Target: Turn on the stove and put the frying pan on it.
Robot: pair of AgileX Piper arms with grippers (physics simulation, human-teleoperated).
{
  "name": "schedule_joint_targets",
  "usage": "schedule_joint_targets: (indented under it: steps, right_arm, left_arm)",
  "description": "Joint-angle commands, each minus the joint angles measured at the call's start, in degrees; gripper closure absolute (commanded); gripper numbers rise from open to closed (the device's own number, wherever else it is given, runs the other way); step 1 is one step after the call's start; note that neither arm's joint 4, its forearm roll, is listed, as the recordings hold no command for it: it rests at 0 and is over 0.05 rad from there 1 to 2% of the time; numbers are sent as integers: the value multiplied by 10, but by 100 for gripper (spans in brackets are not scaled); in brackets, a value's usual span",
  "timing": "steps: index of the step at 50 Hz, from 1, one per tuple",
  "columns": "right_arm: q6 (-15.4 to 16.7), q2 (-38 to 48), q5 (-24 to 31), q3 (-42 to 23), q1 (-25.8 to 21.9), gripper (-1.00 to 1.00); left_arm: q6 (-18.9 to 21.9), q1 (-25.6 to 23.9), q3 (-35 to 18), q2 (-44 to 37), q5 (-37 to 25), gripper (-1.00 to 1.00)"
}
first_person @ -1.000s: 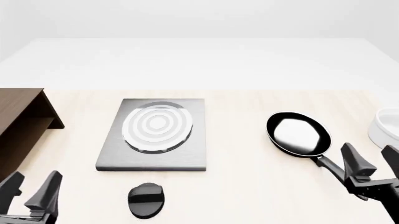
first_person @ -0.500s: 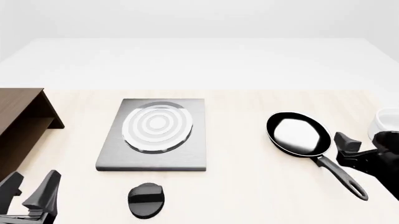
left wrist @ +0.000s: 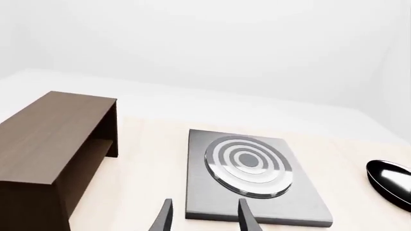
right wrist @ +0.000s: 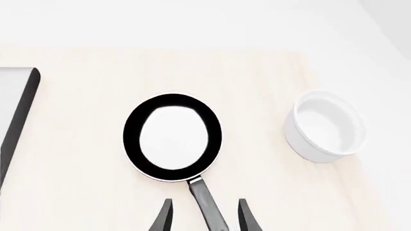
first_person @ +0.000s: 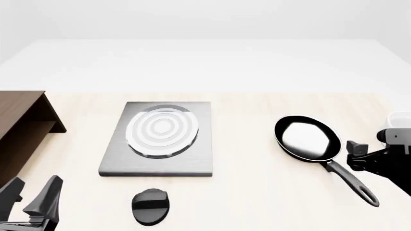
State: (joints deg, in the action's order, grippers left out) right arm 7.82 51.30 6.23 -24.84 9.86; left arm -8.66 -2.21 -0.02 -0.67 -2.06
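Note:
The stove (first_person: 192, 161) is a flat grey plate with a ringed round burner (first_person: 162, 130), also seen from the left wrist (left wrist: 247, 161). Its black oval knob (first_person: 150, 206) lies apart, just in front of the plate. The frying pan (first_person: 308, 138) rests on the table to the stove's right, its handle (first_person: 350, 180) pointing toward me. My right gripper (first_person: 363, 156) hovers open above the handle; in the right wrist view the handle (right wrist: 207, 202) runs between the two fingers of my right gripper (right wrist: 204, 219), with the frying pan (right wrist: 172, 137) ahead. My left gripper (first_person: 29, 202) stands open at the near left.
A white bowl (first_person: 398, 126) sits at the right edge, beyond the right gripper, and shows beside the pan in the right wrist view (right wrist: 326, 126). A dark brown wooden shelf (first_person: 22, 125) stands at the left, close to the stove's left side.
The right gripper has lifted and swung away from me and now points down at the handle, uncovering the handle's end. The left arm, pan, stove and knob have not moved.

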Motion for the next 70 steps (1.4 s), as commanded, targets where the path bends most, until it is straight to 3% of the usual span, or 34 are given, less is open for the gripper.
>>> schedule_joint_targets:
  steps: [1,35,70]
  right_arm:
    - [19,32,-5,0,15,-100]
    - [36,172,-51,-20,37,-100]
    - [52,249,-105,-3,44,-100]
  left_arm:
    - [0,-2,0,7,-5,-100]
    - [-1,0,0,7,-10,-100]
    - [3,1,0,7,-11,-100]
